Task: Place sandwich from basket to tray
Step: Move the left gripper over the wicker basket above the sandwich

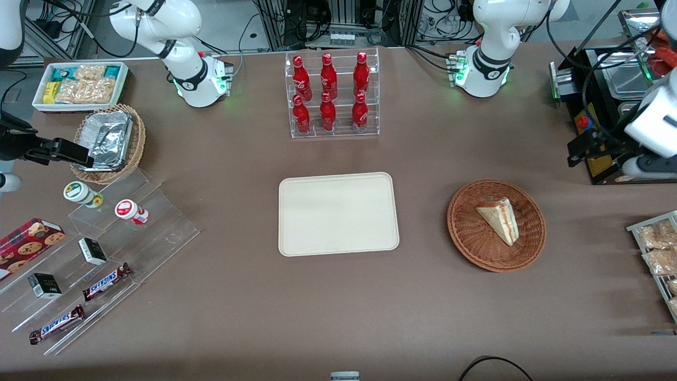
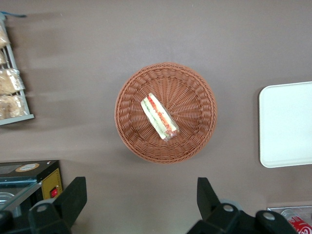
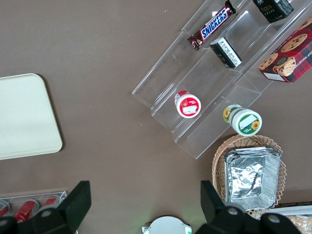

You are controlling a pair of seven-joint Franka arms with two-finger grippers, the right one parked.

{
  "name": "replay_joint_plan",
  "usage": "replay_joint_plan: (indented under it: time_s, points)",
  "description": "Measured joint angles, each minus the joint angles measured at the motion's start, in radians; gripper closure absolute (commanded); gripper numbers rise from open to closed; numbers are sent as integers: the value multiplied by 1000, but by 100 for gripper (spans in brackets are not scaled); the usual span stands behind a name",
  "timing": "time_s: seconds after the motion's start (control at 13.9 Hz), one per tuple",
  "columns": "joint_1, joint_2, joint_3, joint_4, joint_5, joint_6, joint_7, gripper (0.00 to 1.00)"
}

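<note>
The sandwich [image 1: 500,219], a pale triangular wedge with red and green filling along its edge, lies in the round reddish-brown wicker basket [image 1: 465,233]. The left wrist view shows the sandwich [image 2: 159,117] near the middle of the basket [image 2: 195,97]. The cream tray [image 1: 338,214] lies flat beside the basket, toward the parked arm's end, with nothing on it; its edge shows in the left wrist view [image 2: 287,124]. My left gripper [image 1: 584,148] hangs high above the table, farther from the front camera than the basket. It is open and empty [image 2: 141,200].
A clear rack of red bottles [image 1: 332,95] stands farther back than the tray. A black appliance [image 1: 608,79] sits close to the gripper. A rack of bagged snacks [image 1: 658,248] is at the working arm's end. Acrylic steps with snacks [image 1: 95,248] lie toward the parked arm's end.
</note>
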Motion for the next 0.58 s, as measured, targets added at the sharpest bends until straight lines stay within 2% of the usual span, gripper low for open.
replay_joint_plan:
  time_s: [0.29, 0.58]
  points:
    - [0, 15, 0, -199, 0, 230, -75, 0]
    - [-1, -1, -1, -405, 0, 468, -265, 0]
